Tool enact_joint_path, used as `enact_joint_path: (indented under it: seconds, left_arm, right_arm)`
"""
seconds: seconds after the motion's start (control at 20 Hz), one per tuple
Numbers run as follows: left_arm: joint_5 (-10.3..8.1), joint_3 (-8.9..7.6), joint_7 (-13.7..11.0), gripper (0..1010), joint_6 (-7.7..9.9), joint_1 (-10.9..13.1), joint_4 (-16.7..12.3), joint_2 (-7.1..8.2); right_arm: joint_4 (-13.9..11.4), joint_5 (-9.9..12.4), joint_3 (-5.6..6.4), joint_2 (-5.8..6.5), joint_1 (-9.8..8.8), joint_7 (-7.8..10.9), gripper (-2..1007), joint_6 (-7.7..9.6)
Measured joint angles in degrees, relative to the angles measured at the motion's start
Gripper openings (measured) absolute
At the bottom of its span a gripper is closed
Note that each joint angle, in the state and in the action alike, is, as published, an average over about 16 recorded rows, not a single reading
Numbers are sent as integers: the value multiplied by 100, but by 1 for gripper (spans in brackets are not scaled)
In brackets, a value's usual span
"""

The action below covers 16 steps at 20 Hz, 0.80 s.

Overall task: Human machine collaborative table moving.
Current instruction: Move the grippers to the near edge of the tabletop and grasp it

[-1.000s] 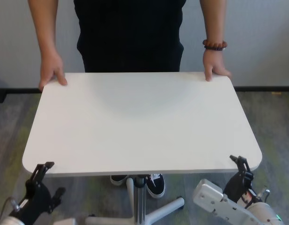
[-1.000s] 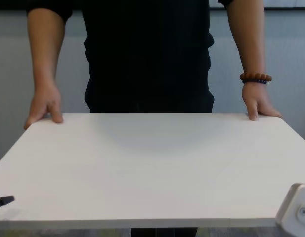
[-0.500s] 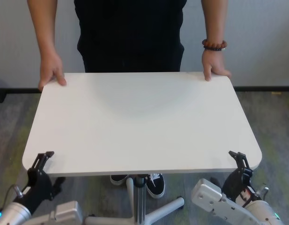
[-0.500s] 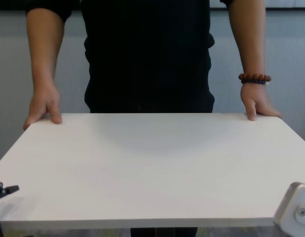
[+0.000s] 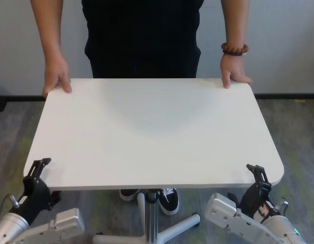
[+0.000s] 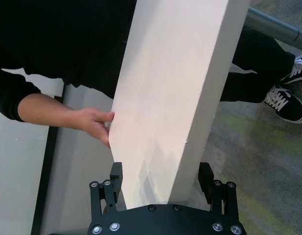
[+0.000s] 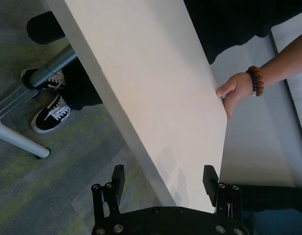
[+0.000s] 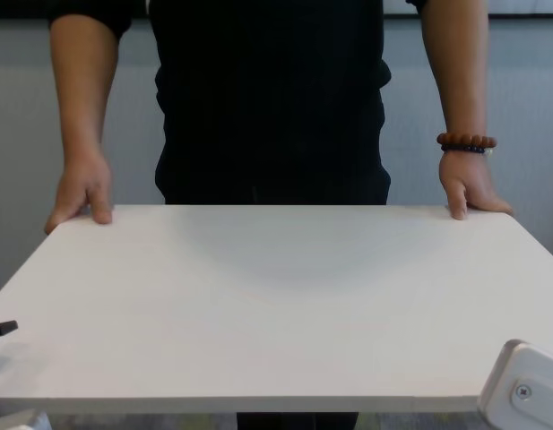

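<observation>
The white table (image 5: 151,127) stands between me and the human (image 5: 141,35). The human's hands (image 5: 56,77) hold its far corners, and a bead bracelet (image 5: 234,49) is on one wrist. My left gripper (image 5: 37,170) is at the near left corner. In the left wrist view this gripper (image 6: 160,175) is open, its fingers straddling the table's thin edge (image 6: 209,98). At the near right corner, my right gripper (image 5: 257,175) is also open (image 7: 164,178), one finger above the tabletop (image 7: 155,83) and one below. Neither gripper is clamped on the table.
The table's metal pole (image 5: 150,213) and white base legs (image 5: 177,229) are under the near edge. The human's black shoes (image 5: 168,199) show beside the pole. Grey carpet (image 5: 299,137) lies all around, and a pale wall stands behind the human.
The right gripper has barely moved, and the left one has moved forward onto the table's near edge. The left one has also shifted outward toward the corner. The human's hands stay at the far corners.
</observation>
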Motion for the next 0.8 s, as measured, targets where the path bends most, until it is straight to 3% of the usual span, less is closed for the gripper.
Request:
enact_joint_path:
  seconds: [0.8]
  left_arm:
    - [201,-113,-47,1003,-48,52,-14,-100]
  right_arm:
    - [81,-207,93,-136,63,253,1001,22]
